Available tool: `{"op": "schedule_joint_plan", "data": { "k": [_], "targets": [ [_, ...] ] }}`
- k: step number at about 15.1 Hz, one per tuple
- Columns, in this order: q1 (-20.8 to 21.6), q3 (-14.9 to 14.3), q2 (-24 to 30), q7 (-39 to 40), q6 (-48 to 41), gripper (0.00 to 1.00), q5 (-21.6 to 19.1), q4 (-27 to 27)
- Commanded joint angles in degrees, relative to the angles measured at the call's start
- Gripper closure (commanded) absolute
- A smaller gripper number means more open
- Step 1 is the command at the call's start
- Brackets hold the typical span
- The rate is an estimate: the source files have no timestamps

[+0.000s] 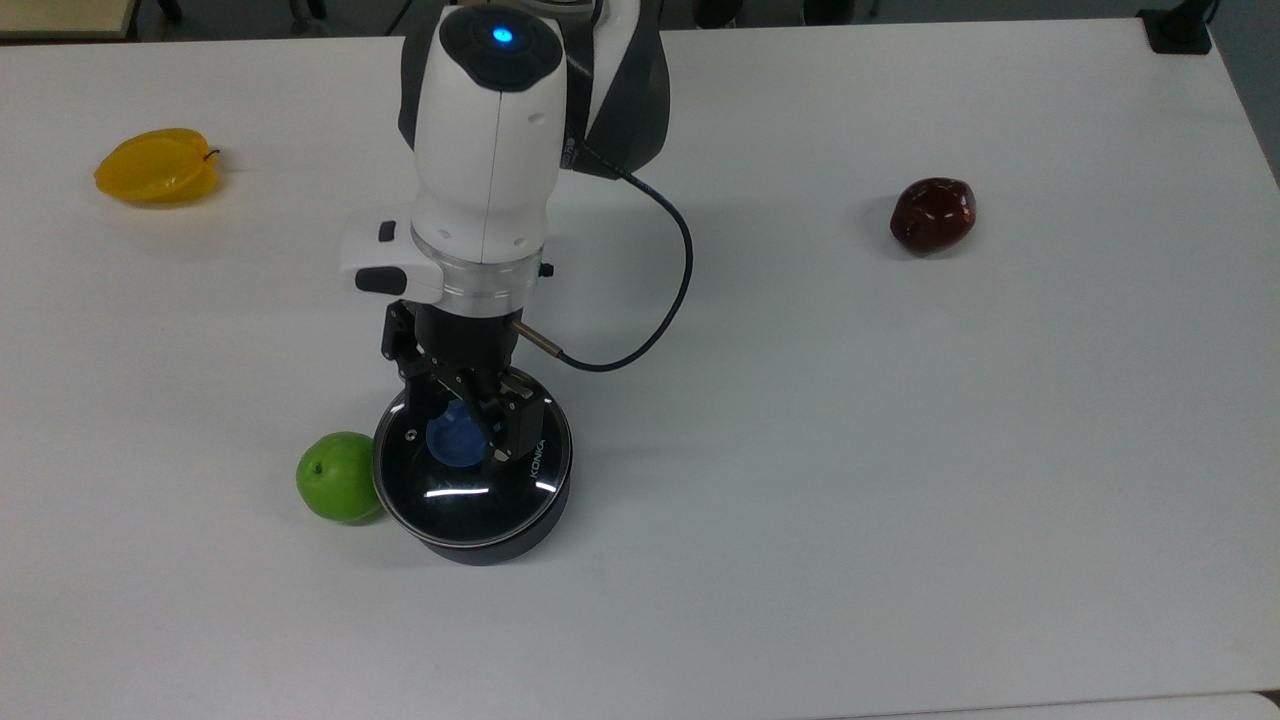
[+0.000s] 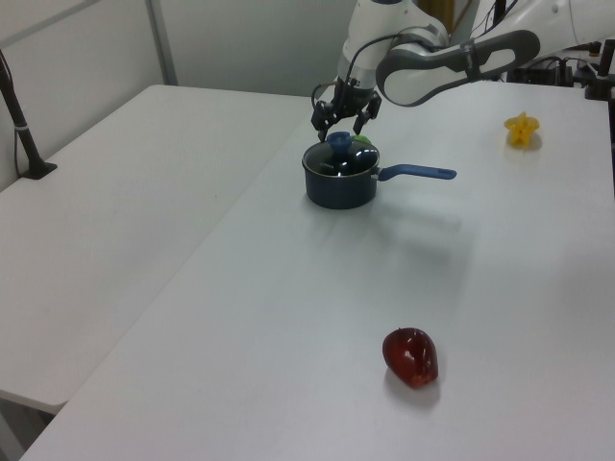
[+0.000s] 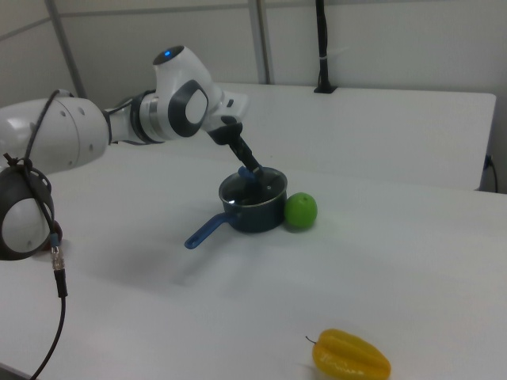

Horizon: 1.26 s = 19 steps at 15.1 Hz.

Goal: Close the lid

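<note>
Hovering my pincer [image 1: 462, 425] right over the blue knob [image 1: 455, 440] of the lid [image 1: 470, 490]; fingers look spread apart to either side of the knob, not clamped on it. In the left view the pincer [image 2: 342, 123] sits just above the knob, tips level with its top or slightly higher. Lid lies flat on the dark saucepan [image 2: 338, 182], rim looks seated all round, KONKA print on the top view's right. Pan handle [image 2: 415, 173] points to the left view's right. Key relation: lid is directly below the pincer, knob centred between the fingers, so the way out is straight up along the pincer axis. My read: lid is on, release done, only the retreat is left. Green apple [image 1: 338, 477] touches or nearly touches the pan on the top view's left, so no sideways drift. Red fruit [image 1: 932, 214] and yellow starfruit [image 1: 157, 166] sit well apart on the worktop [image 1: 900, 450].
</note>
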<state>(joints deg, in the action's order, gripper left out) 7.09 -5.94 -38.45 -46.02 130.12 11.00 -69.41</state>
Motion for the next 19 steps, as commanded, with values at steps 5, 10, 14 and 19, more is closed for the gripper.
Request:
{"op": "schedule_joint_plan", "data": {
  "k": [5, 10, 14, 19],
  "targets": [
    [2.66, -0.39, 19.26, 8.11, -1.88, 0.00, -3.34, -18.63],
    [2.14, -0.65, 31.04, 26.21, -21.54, 0.00, -10.90, -23.48],
    [1.87, -1.00, 38.52, 33.97, -28.59, 0.00, -11.87, -29.20],
    [0.38, -1.09, 39.24, 36.70, -32.12, 0.00, -11.88, -28.59]
  ]
}}
